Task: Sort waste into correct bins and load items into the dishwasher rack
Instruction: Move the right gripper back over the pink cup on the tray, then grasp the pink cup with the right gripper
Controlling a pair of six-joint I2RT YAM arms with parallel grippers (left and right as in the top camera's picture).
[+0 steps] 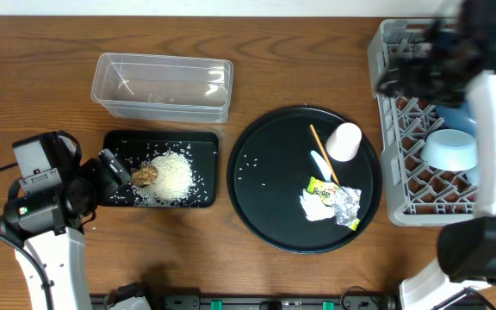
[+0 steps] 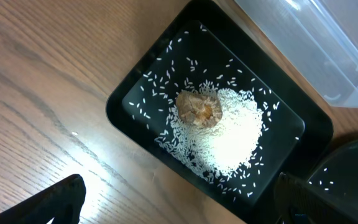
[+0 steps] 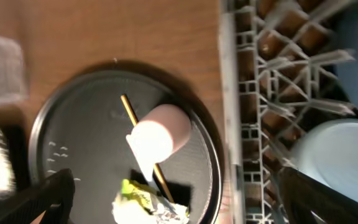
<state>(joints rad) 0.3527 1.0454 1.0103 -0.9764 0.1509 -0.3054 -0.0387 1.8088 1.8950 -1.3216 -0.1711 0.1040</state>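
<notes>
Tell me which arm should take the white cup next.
Right: its open claw hovers by the rack beside the white cup; the left claw sits far away at the rice tray.

A robot test lab: two robot arms [image 1: 46, 211] stand at a wooden table [image 1: 24, 69]. A grey dish rack [image 1: 389, 164] and trays [image 1: 265, 198] of leftovers [image 1: 172, 176] are set out on it.
</notes>
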